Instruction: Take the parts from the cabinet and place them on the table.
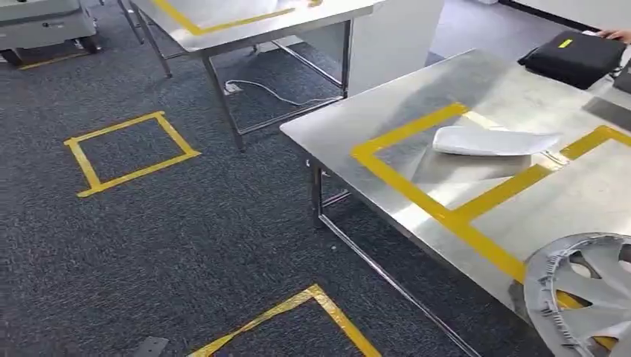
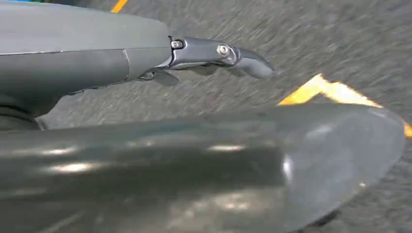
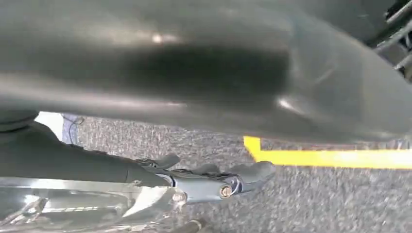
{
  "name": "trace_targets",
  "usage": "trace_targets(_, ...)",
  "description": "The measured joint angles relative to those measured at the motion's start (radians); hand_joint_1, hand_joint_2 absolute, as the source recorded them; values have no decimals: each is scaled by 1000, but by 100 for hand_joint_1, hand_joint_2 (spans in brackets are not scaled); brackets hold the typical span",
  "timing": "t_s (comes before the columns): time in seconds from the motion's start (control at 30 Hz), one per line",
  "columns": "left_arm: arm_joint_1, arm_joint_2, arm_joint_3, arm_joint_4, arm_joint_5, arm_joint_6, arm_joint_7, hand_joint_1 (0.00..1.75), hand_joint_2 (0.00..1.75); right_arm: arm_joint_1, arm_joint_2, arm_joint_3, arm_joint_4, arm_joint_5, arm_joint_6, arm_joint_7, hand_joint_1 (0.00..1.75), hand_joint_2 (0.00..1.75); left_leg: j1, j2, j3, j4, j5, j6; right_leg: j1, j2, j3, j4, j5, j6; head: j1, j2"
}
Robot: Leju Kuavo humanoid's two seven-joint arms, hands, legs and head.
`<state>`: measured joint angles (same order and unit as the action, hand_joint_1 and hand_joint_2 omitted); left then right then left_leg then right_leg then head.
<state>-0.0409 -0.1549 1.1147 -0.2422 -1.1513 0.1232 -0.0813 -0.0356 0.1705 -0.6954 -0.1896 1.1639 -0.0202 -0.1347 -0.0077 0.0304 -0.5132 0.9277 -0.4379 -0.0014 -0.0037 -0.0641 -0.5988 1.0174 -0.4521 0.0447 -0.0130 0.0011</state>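
Wheel cover (image 1: 584, 294) lying at the steel table's (image 1: 491, 82) near corner, cut off by the frame edge.
Left hand (image 2: 218, 56) and right hand (image 3: 214, 179) are hanging over carpet, fingers stretched out, holding nothing; a blurred dark shape is hiding much. A white part (image 1: 491, 140) is lying inside yellow tape, a black bag (image 1: 573, 56) beyond.

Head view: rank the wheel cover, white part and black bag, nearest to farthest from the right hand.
Judged from the lower right, where the right arm comes in; the right hand hangs over carpet.
1. Wheel cover, near corner of the table.
2. White part, inside the taped box, mid-table.
3. Black bag, far right edge.
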Motion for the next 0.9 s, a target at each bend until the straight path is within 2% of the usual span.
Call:
trace_targets(0.03,-1,2,-3,1,-1,-2,0,0,0,2,0,0,0,0,0,0,0,0,1,-10,-9,1,8,9,0,38,-14,54,-50,1,1,0)
trace_targets(0.07,-5,1,-9,2,-1,-5,1,0,0,5,0,0,0,0,0,0,0,0,1,-22,-18,1,16,13,0,55,-38,137,-103,2,2,0)
trace_targets(0.1,-8,-1,-12,4,-1,-7,0,0,0,5,0,0,0,0,0,0,0,0,-1,-35,-28,1,24,15,1,61,-61,217,-146,3,1,0)
trace_targets(0.13,-10,-2,-14,6,-1,-7,0,0,0,5,0,0,0,0,0,1,0,0,-2,-48,-38,2,34,14,2,62,-75,275,-171,3,2,0)
trace_targets(0.17,-9,-3,-15,8,-1,-7,0,0,0,4,0,0,0,0,0,1,0,0,-2,-59,-50,4,43,13,2,62,-69,289,-167,2,0,0)
trace_targets(0.2,-8,-3,-16,9,-1,-7,0,0,0,3,0,0,0,0,0,1,0,0,-1,-72,-63,6,52,10,2,62,-41,259,-140,1,2,0)
trace_targets(0.23,-8,-4,-17,11,-1,-7,0,0,0,2,0,0,0,0,0,1,0,0,1,-86,-76,9,61,5,0,64,5,194,-104,2,1,0)
trace_targets(0.27,-8,-5,-17,13,-1,-7,0,0,0,1,0,0,0,0,0,1,0,0,4,-101,-90,13,70,0,-3,78,66,100,-69,2,1,0)
trace_targets(0.3,-10,-5,-18,14,4,-7,-1,0,0,0,0,0,0,2,0,1,0,0,5,-116,-102,20,80,-8,-9,124,127,4,-69,3,2,0)
trace_targets(0.33,-10,-5,-17,14,15,-6,-7,0,0,-1,0,0,0,3,-1,0,0,0,3,-125,-115,25,88,-14,-11,161,157,-44,-86,-1,2,0)
trace_targets(0.37,-10,-5,-16,14,28,3,-18,0,0,1,0,0,0,5,-5,-1,0,0,4,-136,-115,23,101,-17,-9,152,142,-28,-75,-10,-3,0)
trace_targets(0.4,-9,-5,-16,14,41,15,-36,0,0,1,0,0,0,5,-12,-4,0,0,5,-147,-120,24,109,-24,-6,146,134,-28,-76,-10,5,0)
trace_targets(0.43,-7,-6,-13,14,54,25,-52,0,0,-1,0,0,0,4,-17,-8,0,0,8,-157,-124,21,119,-31,-2,137,128,-21,-71,-17,3,0)
trace_targets(0.47,-3,-6,-10,14,69,32,-76,0,0,-1,1,0,0,-2,-23,-18,0,0,8,-171,-130,20,130,-39,-5,119,118,-23,-60,-31,2,0)
trace_targets(0.5,-2,-8,-3,14,94,34,-99,0,0,-5,2,-2,0,-20,-32,-37,0,0,5,-125,-141,33,96,-40,-7,100,110,-24,-51,-44,0,0)
trace_targets(0.53,-3,-9,6,14,123,35,-128,0,0,-5,2,-5,0,-42,-41,-69,0,0,4,-87,-154,76,33,-42,-5,91,99,-25,-39,-53,-13,0)
trace_targets(0.57,-8,-13,19,14,155,33,-166,0,0,-4,2,-13,0,-67,-52,-110,0,0,4,-65,-177,150,-38,-46,-2,74,90,-25,-29,-58,-16,0)
trace_targets(0.6,-13,-16,31,14,181,27,-199,0,0,-4,2,-23,0,-87,-60,-145,0,0,6,-55,-196,228,-94,-49,0,57,76,-25,-17,-58,-16,0)
trace_targets(0.63,-18,-21,48,14,211,16,-235,0,0,-5,1,-38,0,-110,-69,-187,0,0,9,-47,-211,305,-127,-52,1,39,60,-25,-4,-57,-16,0)
trace_targets(0.67,-19,-22,65,14,228,9,-259,0,0,-7,0,-52,-1,-129,-73,-217,0,0,13,-44,-212,355,-123,-55,2,23,43,-23,8,-55,-16,0)
trace_targets(0.7,-20,-23,77,14,233,5,-274,0,0,-10,-1,-63,-1,-144,-76,-237,0,0,16,-43,-197,362,-94,-57,2,8,28,-23,17,-53,-17,0)
trace_targets(0.73,-19,-26,89,14,232,4,-287,0,0,-13,-2,-76,-1,-160,-78,-256,0,0,19,-40,-160,334,-50,-59,2,-8,11,-23,29,-49,-17,0)
trace_targets(0.77,-20,-30,92,14,225,7,-297,0,0,-14,-5,-90,-2,-177,-78,-273,0,0,22,-33,-111,279,-22,-61,1,-21,-2,-23,39,-44,-17,0)
trace_targets(0.8,-23,-33,92,14,209,12,-305,0,0,-15,-9,-107,-3,-197,-76,-289,0,0,24,-6,-43,195,-19,-62,1,-33,-12,-22,49,-39,-17,0)
trace_targets(0.83,-28,-40,92,14,193,13,-309,0,0,-15,-13,-123,-5,-212,-72,-296,0,0,21,48,44,102,-42,-62,5,-42,-17,-19,56,-32,-18,0)
trace_targets(0.87,-36,-42,92,14,176,16,-309,0,0,-12,-17,-139,-6,-224,-69,-301,0,0,16,56,92,14,-54,-55,4,-57,-23,-9,60,-26,-14,0)
trace_targets(0.9,-40,-48,92,14,161,21,-307,0,0,-13,-21,-153,-6,-233,-64,-299,0,0,9,44,91,1,-68,-45,0,-72,-28,-6,73,-19,-15,0)
